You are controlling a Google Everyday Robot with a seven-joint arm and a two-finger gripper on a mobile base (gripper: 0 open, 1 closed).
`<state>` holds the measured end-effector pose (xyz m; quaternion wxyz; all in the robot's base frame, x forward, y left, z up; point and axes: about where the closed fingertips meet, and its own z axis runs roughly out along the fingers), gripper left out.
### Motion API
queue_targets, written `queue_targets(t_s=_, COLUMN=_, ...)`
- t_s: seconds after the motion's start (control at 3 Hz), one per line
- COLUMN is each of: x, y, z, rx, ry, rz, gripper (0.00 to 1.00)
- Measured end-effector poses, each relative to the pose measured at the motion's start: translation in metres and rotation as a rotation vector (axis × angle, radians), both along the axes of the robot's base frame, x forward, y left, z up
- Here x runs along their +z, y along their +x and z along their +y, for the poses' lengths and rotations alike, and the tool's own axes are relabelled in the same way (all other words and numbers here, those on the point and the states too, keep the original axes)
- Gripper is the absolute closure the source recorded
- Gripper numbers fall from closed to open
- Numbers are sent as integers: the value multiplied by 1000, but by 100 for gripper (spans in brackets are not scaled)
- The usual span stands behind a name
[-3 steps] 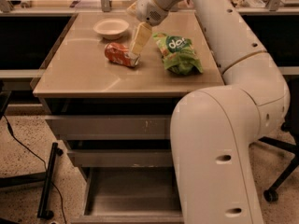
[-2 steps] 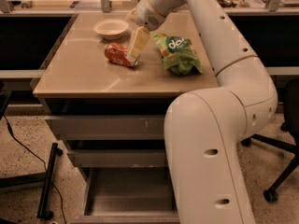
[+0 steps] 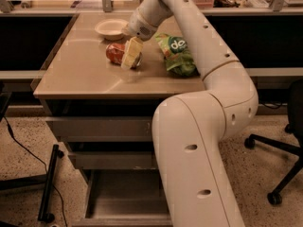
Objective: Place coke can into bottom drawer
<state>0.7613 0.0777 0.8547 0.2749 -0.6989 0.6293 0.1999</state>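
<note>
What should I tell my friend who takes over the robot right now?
Pincer: down on the table, right at the coke can. Whether it has a grip cannot be told.
Coke can: lying on its side on the table, near the white bowl and left of the green snack bag.
Bottom drawer: pulled open, can not in it.
Done: drawer open, pincer at the can.
Left: grip the can, lift it, lower it into the bottom drawer.

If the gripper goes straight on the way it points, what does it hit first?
Probably the coke can lying under the gripper; depth is unclear, so it could meet the tabletop beside it.
</note>
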Motion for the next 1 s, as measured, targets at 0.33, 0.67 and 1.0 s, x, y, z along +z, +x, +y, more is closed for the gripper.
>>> queue_targets(t_s=0.33, x=-14, y=2, z=14, rx=10, ry=-25, rz=23, gripper=0)
queue_targets(t_s=0.67, x=-14, y=2, z=14, rx=11, ry=-26, rz=23, gripper=18)
queue_targets(t_s=1.0, x=-14, y=2, z=14, rx=11, ry=-26, rz=23, gripper=41)
